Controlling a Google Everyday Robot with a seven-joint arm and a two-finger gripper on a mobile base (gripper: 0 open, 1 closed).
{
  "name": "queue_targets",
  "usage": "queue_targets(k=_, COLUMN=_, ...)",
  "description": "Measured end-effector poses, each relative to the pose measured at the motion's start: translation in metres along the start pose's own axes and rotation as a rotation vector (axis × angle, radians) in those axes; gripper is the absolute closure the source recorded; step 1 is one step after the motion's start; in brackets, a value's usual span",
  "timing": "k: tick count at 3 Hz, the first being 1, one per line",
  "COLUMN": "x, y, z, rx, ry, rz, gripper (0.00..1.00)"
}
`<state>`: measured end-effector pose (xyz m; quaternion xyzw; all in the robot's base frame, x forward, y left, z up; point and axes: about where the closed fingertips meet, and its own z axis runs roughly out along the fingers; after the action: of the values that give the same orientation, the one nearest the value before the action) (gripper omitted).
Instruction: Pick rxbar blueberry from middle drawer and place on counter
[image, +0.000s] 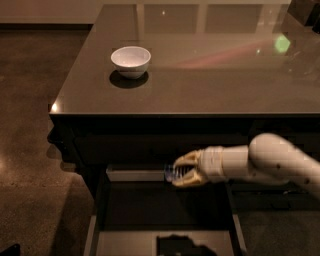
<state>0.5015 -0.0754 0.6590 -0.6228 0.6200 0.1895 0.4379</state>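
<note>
The middle drawer (150, 210) is pulled open below the counter (200, 70), showing a dark floor, a pale side rail and a white back panel. My gripper (179, 172) reaches in from the right on a white arm and is shut on the rxbar blueberry (172, 173), a small bluish bar. It holds the bar lifted above the drawer floor, near the back panel and just under the counter's front edge.
A white bowl (130, 61) stands on the counter's left part. A dark shape (182, 245) lies at the drawer's front. Bare brown floor (35, 150) lies to the left. A green light reflection (281, 43) shows at the counter's right.
</note>
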Motion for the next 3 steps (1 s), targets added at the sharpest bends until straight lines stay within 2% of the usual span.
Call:
queue_targets(k=1, x=-0.097, y=-0.044, z=-0.056, rx=0.042, ry=0.017, rz=-0.120, gripper=1.00)
queue_targets(k=2, x=-0.119, y=-0.050, z=-0.069, rx=0.059, ry=0.030, rz=-0.163, gripper=1.00)
queue_targets(k=3, x=-0.120, y=-0.051, z=-0.069, rx=0.059, ry=0.030, rz=-0.165, gripper=1.00)
